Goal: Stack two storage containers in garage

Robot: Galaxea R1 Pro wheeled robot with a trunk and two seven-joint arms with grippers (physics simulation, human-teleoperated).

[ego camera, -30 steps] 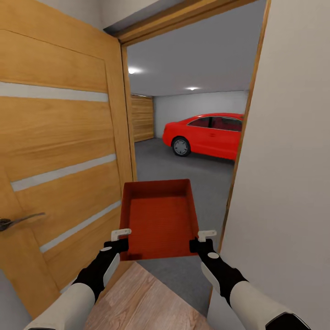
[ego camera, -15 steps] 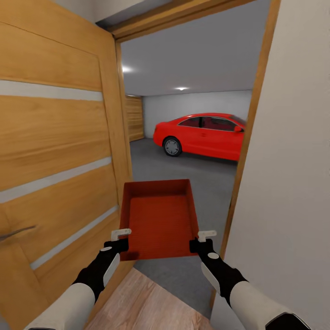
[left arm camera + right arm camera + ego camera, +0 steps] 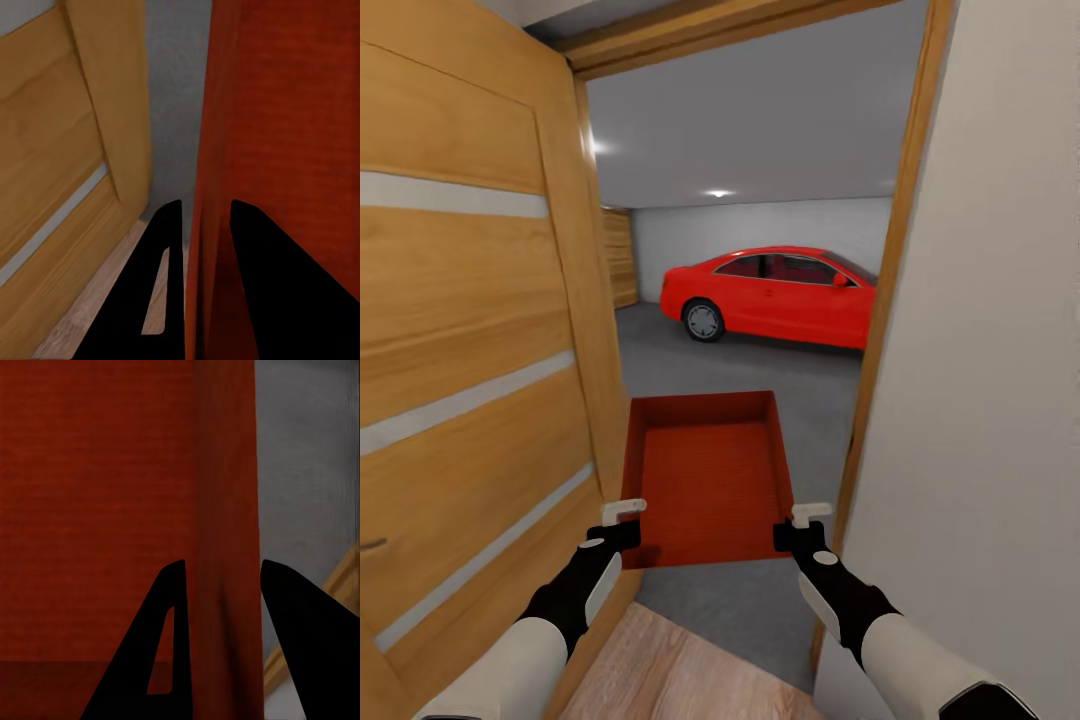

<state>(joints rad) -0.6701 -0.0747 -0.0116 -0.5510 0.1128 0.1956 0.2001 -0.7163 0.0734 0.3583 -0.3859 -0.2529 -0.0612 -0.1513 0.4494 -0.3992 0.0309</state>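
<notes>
Container (image 3: pixel 708 480), one: left gripper (image 3: pixel 624 512) and right gripper (image 3: pixel 810 514) fingers clamped on side walls. Risk: clipping door (image 3: pixel 470 350) or frame (image 3: pixel 880 330) passing through.

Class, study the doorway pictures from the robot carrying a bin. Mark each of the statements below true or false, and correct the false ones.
1. Both grippers hold one storage container by its side walls. True: the left gripper and right gripper each straddle a wall.
2. The container carries a second bin inside. False: it is empty.
3. A red car stands beyond the doorway. True.
4. The wooden door is at the robot's right. False: it is at its left.
</notes>
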